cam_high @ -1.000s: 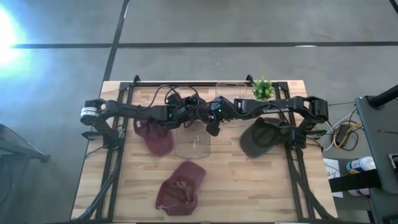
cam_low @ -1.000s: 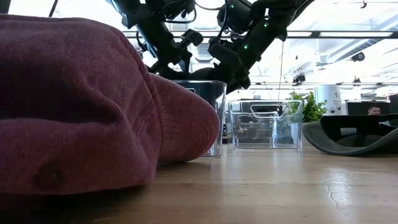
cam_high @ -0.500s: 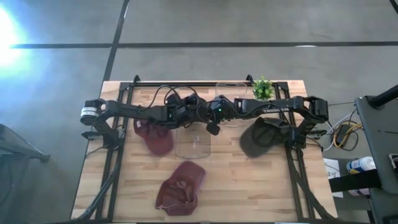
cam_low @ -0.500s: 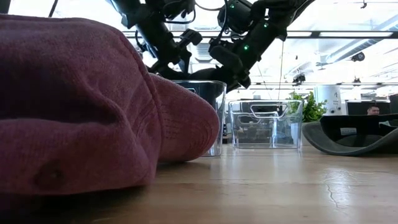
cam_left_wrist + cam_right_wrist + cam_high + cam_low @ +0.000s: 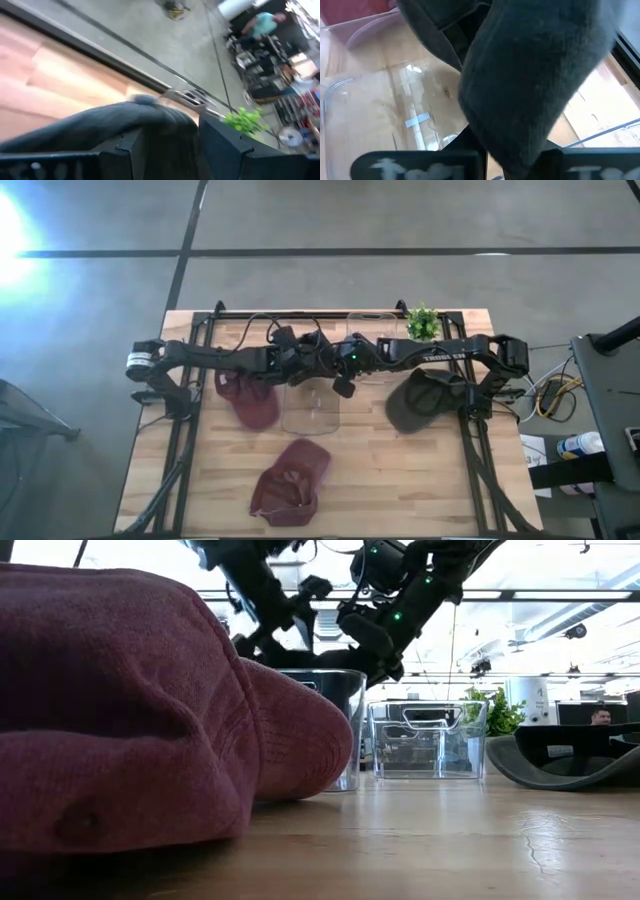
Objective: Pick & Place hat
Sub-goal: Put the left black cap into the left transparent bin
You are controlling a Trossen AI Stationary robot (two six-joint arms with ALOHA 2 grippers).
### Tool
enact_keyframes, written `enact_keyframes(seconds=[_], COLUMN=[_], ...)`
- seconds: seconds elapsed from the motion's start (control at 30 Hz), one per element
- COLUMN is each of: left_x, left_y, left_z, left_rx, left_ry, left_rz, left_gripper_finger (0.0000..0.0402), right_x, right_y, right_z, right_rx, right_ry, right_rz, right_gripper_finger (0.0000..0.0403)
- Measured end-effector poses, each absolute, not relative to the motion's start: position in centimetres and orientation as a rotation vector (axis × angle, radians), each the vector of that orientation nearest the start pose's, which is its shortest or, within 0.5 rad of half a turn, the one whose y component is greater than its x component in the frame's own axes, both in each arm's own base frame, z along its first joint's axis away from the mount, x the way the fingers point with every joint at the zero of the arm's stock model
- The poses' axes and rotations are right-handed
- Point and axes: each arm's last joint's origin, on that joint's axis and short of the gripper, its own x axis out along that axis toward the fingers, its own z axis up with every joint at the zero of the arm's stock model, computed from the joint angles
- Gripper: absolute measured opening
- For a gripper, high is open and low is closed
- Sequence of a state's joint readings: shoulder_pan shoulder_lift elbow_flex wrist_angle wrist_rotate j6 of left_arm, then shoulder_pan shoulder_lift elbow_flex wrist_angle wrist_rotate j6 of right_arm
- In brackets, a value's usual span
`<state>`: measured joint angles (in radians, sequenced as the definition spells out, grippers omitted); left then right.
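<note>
A dark grey hat (image 5: 535, 75) hangs between my two grippers over the clear bin (image 5: 310, 412) at the table's middle. My right gripper (image 5: 338, 380) reaches in from the right and is shut on it. My left gripper (image 5: 318, 360) comes from the left; in the left wrist view its fingers stand partly apart with the grey cloth (image 5: 150, 125) between them. In the low view both grippers show above the bin's rim (image 5: 330, 672). Three more hats lie on the table: a maroon one (image 5: 252, 402) left of the bin, another (image 5: 290, 480) near the front, and a dark green one (image 5: 418, 402) on the right. My left gripper has the grey cloth lying between its partly open fingers (image 5: 225, 145); whether they touch it I cannot tell. My right gripper pinches a thin fold of the hat's cloth (image 5: 520, 150) between its two fingers, slanting down from the table's right. The hat is clear of the table, above the bin.
A second clear bin (image 5: 370, 330) and a small green plant (image 5: 422, 323) stand at the far edge. The near maroon hat (image 5: 130, 710) fills the low view's left. People (image 5: 600, 717) are in the room behind the table.
My left gripper has risen a little above the bin and its fingers have spread apart. The grey hat stays over the bin at my right gripper.
</note>
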<state>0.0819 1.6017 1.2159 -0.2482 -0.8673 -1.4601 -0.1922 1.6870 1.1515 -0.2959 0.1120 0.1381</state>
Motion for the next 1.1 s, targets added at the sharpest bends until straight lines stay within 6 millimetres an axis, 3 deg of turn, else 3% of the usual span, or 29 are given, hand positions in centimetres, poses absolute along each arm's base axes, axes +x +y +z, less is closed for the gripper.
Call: enact_keyframes(seconds=[0.17, 0.4, 0.67, 1.1], left_x=[33.8, 32.3, 31.2, 30.0], left_y=[4.3, 3.4, 2.1, 0.4], left_z=[29.3, 30.1, 29.9, 30.4], left_rx=[-0.937, -0.917, -0.838, -0.775], left_ry=[-0.090, 0.012, 0.096, 0.173], left_rz=[1.107, 1.084, 1.117, 1.089], left_gripper_finger=[0.0167, 0.0167, 0.0167, 0.0167], right_x=[34.7, 34.4, 34.4, 33.9], right_y=[-7.1, -6.8, -6.3, -6.1], right_z=[22.4, 22.7, 22.6, 23.3], right_rx=[0.162, 0.194, 0.256, 0.404], right_ry=[0.820, 0.862, 0.871, 0.916], right_rz=[-0.343, -0.337, -0.276, -0.355], right_gripper_finger=[0.0020, 0.0020, 0.0020, 0.0020])
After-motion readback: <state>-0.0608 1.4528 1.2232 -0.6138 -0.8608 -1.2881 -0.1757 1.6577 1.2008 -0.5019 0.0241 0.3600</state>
